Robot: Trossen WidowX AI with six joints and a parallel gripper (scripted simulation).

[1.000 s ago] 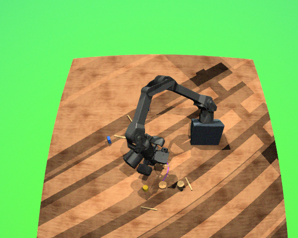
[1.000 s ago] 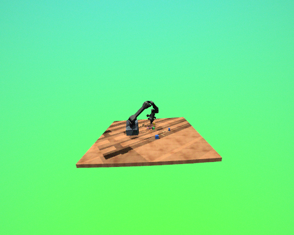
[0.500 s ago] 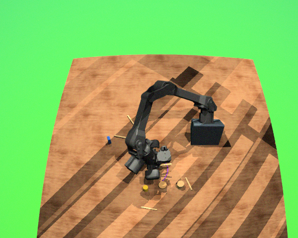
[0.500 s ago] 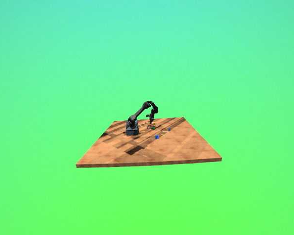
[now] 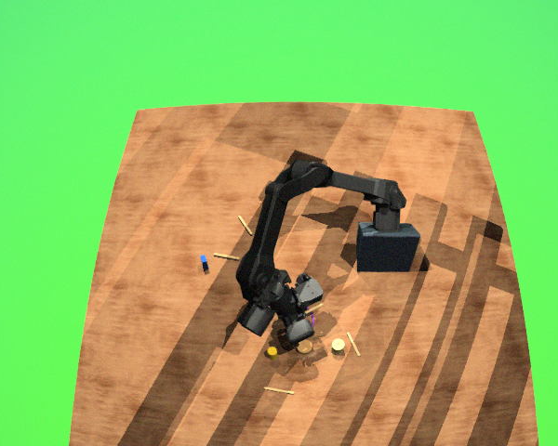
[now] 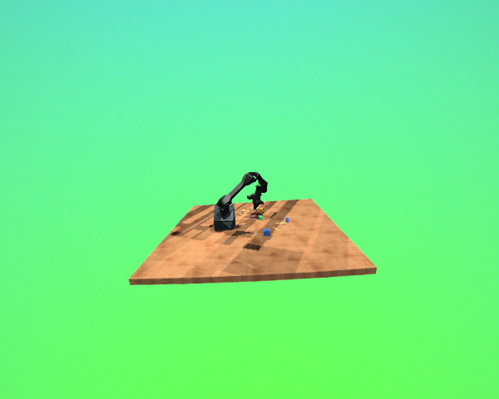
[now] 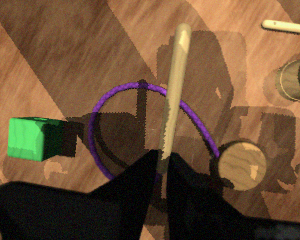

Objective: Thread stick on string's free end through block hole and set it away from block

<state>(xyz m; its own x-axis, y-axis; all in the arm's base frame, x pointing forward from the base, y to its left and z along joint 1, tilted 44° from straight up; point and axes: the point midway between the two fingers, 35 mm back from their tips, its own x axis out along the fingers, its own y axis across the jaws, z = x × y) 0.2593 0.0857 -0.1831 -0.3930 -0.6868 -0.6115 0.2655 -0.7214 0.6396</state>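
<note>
My gripper (image 7: 163, 158) (image 6: 255, 208) is shut on the thin wooden stick (image 7: 176, 85) (image 5: 314, 308), which points away from the fingertips above the table. The purple string (image 7: 93, 125) (image 5: 312, 319) runs from near the fingertips in a wide loop to the round wooden button (image 7: 243, 166) (image 5: 304, 347), right of the fingers in the wrist view. A green block (image 7: 26, 138) (image 6: 260, 217) stands on the table, left of the loop and apart from stick and string. Its hole cannot be made out clearly. The arm hides this block in the top view.
A pale cylinder (image 5: 338, 344) (image 7: 294, 80) and a loose stick (image 5: 353, 344) (image 7: 290, 27) lie beyond the button. A yellow cylinder (image 5: 272, 352) is near it. Other loose sticks (image 5: 279, 390) (image 5: 226, 255) (image 5: 245, 225), a small blue block (image 5: 204, 262) (image 6: 287, 219) and a blue cube (image 6: 266, 232) lie farther off.
</note>
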